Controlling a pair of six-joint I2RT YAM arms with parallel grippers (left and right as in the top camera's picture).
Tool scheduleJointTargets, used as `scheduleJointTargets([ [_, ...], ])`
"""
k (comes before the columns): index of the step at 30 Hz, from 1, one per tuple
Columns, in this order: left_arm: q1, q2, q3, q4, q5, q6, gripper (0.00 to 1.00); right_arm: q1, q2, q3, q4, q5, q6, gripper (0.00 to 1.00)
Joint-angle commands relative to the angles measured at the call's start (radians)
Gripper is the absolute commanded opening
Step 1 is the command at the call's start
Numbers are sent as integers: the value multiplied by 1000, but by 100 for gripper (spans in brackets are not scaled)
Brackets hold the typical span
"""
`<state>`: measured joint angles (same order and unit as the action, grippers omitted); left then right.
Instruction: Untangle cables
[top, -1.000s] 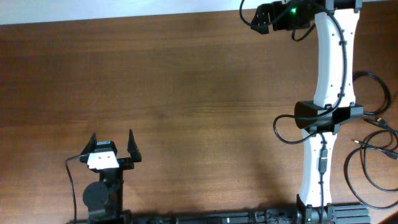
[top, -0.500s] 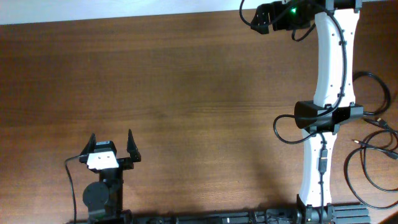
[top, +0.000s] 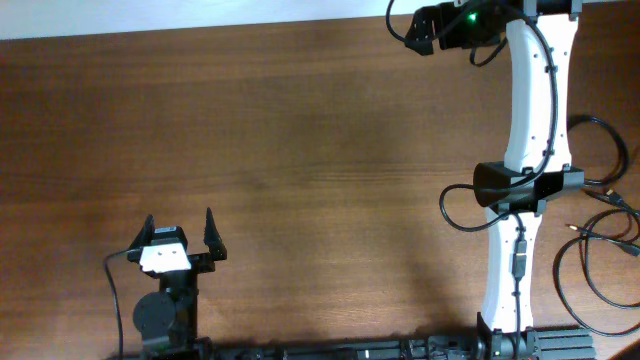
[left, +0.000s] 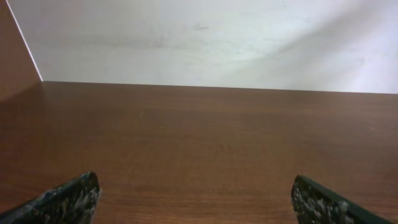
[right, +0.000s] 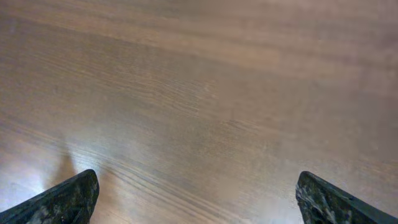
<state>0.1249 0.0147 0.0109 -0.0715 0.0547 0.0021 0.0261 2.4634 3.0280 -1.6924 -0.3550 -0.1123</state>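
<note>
no change over last second: both arms static. left gripper (top: 182, 232) jaws wide open, nothing between them, bare table (top: 300, 150) ahead. right gripper (right: 199, 194) jaws also wide open, only wood between. cables (top: 606, 216) in loose loops well behind right jaws, far right of left jaws, untouched. judgement: untangling not begun.
</note>
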Motion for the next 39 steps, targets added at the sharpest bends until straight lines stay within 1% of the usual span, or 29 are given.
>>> scheduleJointTargets([
  [1, 0, -10, -2, -9, -10, -7, 99, 2, -98, -222, 30, 27, -4, 99],
  [6, 0, -10, -2, -9, -10, -7, 99, 0, -423, -967, 441, 23, -3, 99],
  [8, 0, -10, -2, -9, -10, -7, 99, 1, -501, -1130, 526, 35, -4, 99],
  [9, 0, -10, -2, -9, -10, -7, 99, 1, -569, -1262, 616, 35, -5, 99],
  [10, 0, -10, -2, -9, -10, -7, 99, 1, -617, -1352, 690, 35, -7, 99],
  [13, 0, -10, -2, -9, -10, -7, 99, 2, -793, -1684, 1022, 34, -6, 99],
  [15, 0, -10, -2, -9, -10, -7, 99, 2, -905, -1915, 1280, 34, -6, 99],
  [19, 0, -10, -2, -9, -10, -7, 99, 2, -1076, -2276, 1645, 26, -6, 99],
  [21, 0, -10, -2, -9, -11, -7, 99, 2, -1165, -2460, 1870, 21, -2, 99],
  [24, 0, -10, -2, -9, -10, -6, 99, 2, -1343, -2772, 2243, 19, -3, 99],
  [27, 0, -10, -2, -9, -10, -7, 99, 2, -1516, -2997, 2456, 19, -2, 99],
  [28, 0, -10, -2, -9, -11, -7, 99, 1, -1601, -3019, 2417, 16, -3, 99],
  [31, 0, -10, -2, -9, -10, -7, 99, 1, -1769, -3022, 2336, -16, -3, 99],
  [37, 0, -10, -2, -9, -10, -7, 99, 1, -1807, -3022, 2259, -3, -6, 99],
  [39, 0, -10, -2, -9, -11, -7, 99, 0, -1881, -3022, 2153, -3, -7, 99],
])
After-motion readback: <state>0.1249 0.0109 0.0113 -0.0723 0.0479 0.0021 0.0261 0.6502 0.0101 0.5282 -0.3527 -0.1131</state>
